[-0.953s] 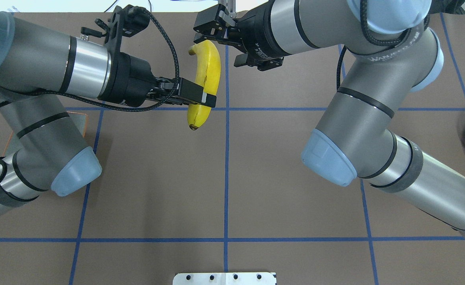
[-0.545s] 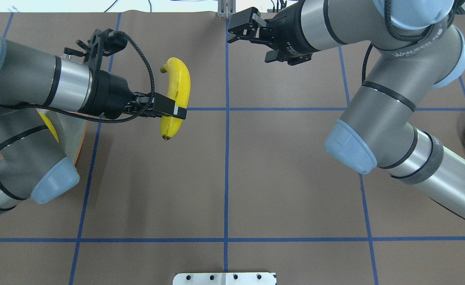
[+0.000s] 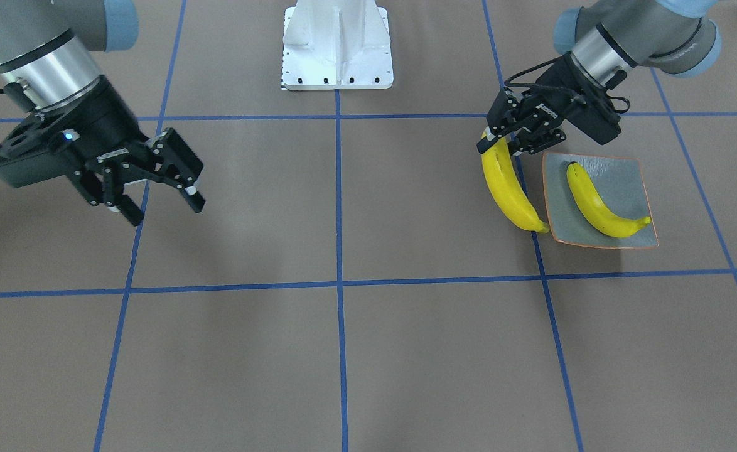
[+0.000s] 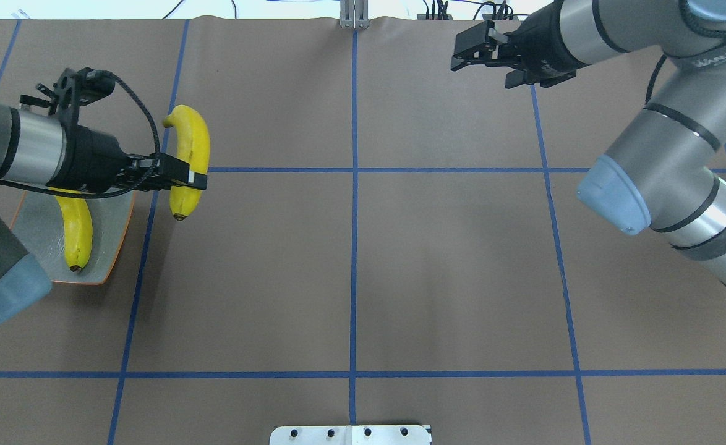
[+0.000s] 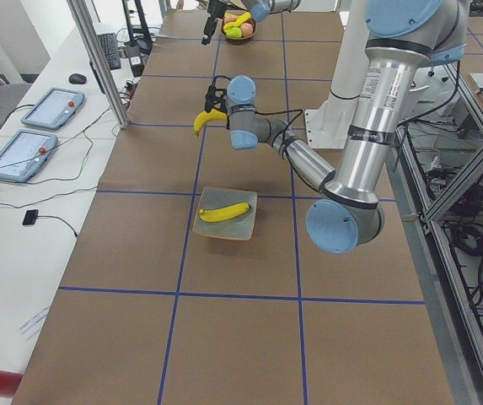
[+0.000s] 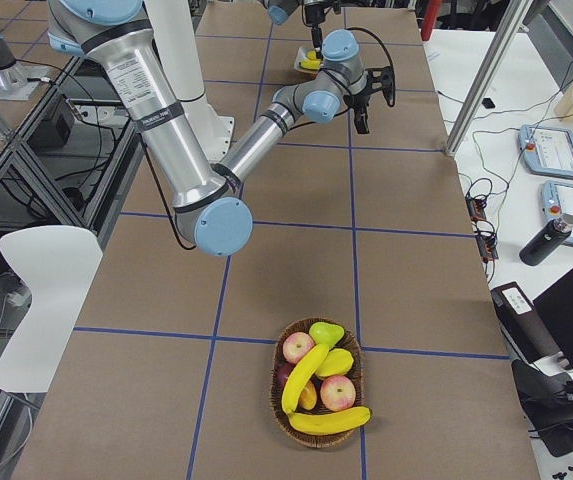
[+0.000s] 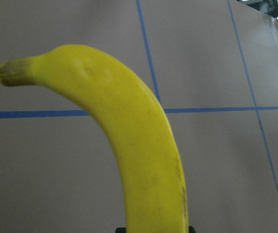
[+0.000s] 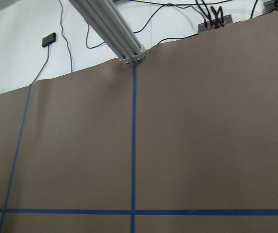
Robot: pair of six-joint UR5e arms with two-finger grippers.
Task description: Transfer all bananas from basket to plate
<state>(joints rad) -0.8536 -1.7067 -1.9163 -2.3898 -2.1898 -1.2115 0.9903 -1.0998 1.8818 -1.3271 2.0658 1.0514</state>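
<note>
Both arms are built from round matte grey metal tubes (image 4: 666, 133) joined by pale blue plastic joint caps (image 4: 613, 198), with thin black rings at the seams. Each wrist ends in a polished silver collar (image 4: 35, 151), then a black cylindrical flange. The black two-finger left gripper (image 4: 195, 179) shows a small white patch at its fingertip. A braided black cable (image 4: 149, 123) loops down from a black bracketed camera mount (image 4: 75, 86). The black two-finger right gripper (image 3: 167, 210) has jointed linkage fingers with pale tips — a small blue light (image 3: 67, 135) glows on its housing. A black lettered band (image 4: 718, 57) wraps the right arm. The white metal base pedestal (image 3: 337, 44) has a row of dark screw holes along its foot.
</note>
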